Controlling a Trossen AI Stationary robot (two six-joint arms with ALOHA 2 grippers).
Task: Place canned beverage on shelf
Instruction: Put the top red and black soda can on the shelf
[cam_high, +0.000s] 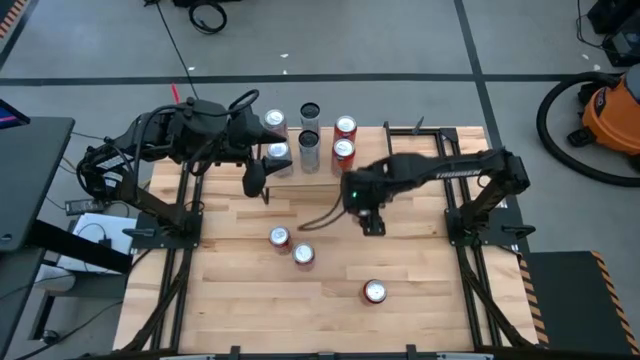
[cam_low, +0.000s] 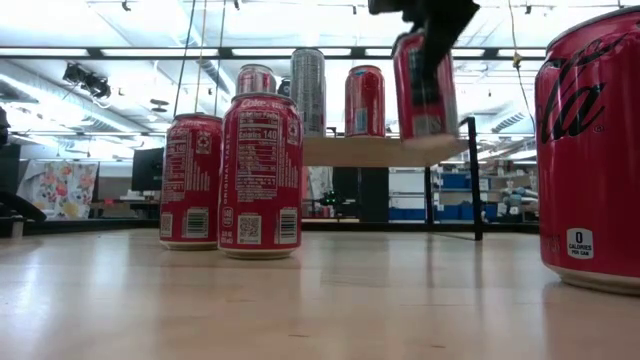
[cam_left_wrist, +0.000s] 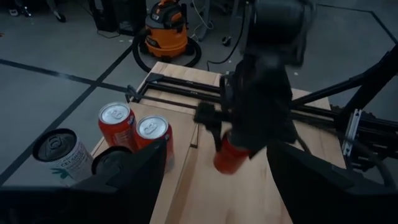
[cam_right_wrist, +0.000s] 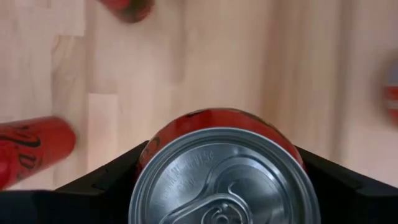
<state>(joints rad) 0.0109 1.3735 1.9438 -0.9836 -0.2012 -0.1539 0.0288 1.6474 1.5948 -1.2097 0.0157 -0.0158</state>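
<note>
My right gripper (cam_high: 372, 222) is shut on a red canned beverage (cam_low: 425, 85) and holds it in the air over the middle of the wooden table. The shelf (cam_low: 370, 150) stands at the table's far edge and carries several cans, red (cam_high: 345, 127) and silver (cam_high: 309, 140). My left gripper (cam_high: 256, 180) hangs open and empty near the shelf's left end. Three more red cans stand upright on their bases on the tabletop: two close together (cam_high: 279, 237), (cam_high: 303, 254) and one nearer the front (cam_high: 375, 291). My right gripper pinches the can's side wall (cam_right_wrist: 217, 121) just below its silver top, between its two fingers (cam_right_wrist: 106, 180). The fingers come from above and point steeply down. The can hangs nearly upright below them, lifted clear of the table.
Bare tabletop (cam_high: 420, 260) lies on the right and at the near edge. An orange shop vacuum (cam_high: 610, 110) stands on the floor beyond the table's far right corner. Cables and a monitor sit to the table's left.
</note>
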